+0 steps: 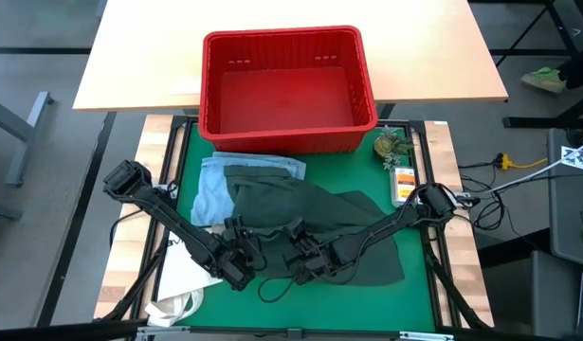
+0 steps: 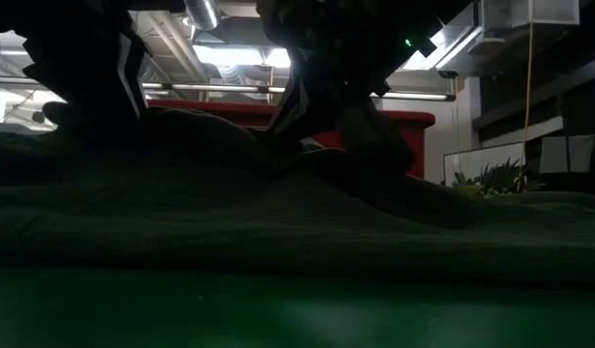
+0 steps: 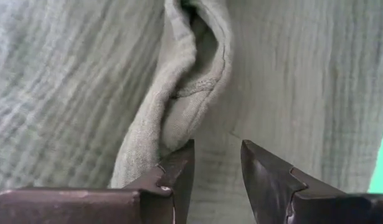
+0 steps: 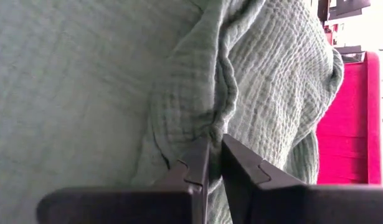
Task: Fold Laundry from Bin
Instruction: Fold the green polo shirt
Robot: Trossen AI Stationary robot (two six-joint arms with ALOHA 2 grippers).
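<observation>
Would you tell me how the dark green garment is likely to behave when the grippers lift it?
The dark green garment looks floppy: it lies rumpled in soft folds, so it will probably drape and sag. Its crinkled weave suggests light cloth that grips rather than slips.

1. The dark green garment (image 1: 310, 223) is soft woven cloth with a fine crinkled, gauze-like texture, matt, gathered in rumpled folds.
2. The light blue cloth (image 1: 215, 189), at 10 o'clock from the green garment, looks like thin, soft, matt fabric, lightly creased.
3. The red bin (image 1: 210, 95), at 12 o'clock on the table, is moulded plastic with a slight sheen, ribbed slotted walls and a smooth floor.
4. The green mat (image 1: 419, 294) under the laundry is flat, smooth and matt.
5. The desk (image 1: 139, 57) behind the bin has a pale, smooth wood-look top.
6. The left gripper (image 3: 217, 171) fingers are dark, hard and smooth, with a dull sheen along the edges.
7. The white tote bag (image 1: 177, 284), at 7 o'clock, is matt white fabric.
</observation>
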